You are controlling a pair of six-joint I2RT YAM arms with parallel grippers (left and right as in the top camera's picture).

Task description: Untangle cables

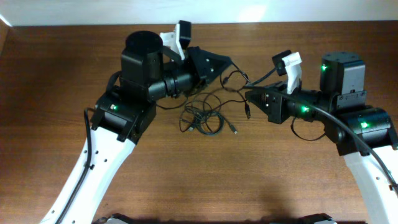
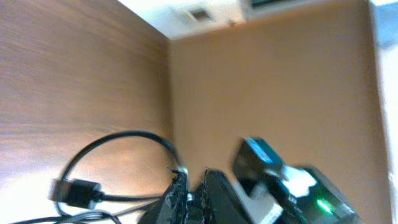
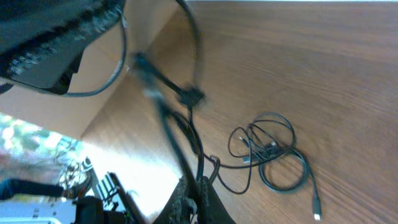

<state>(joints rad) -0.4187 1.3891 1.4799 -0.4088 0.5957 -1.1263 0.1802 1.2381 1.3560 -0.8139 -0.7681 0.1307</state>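
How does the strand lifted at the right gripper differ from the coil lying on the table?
The lifted strand hangs above the wood, running from the shut jaws of the right gripper up toward the left gripper. The coil lies flat on the table. The strand is looped and doubled, while the coil is several overlapping loops. Both are thin black cord with small plugs.

Overhead looks down; right wrist shares cables [image 1: 200, 114].
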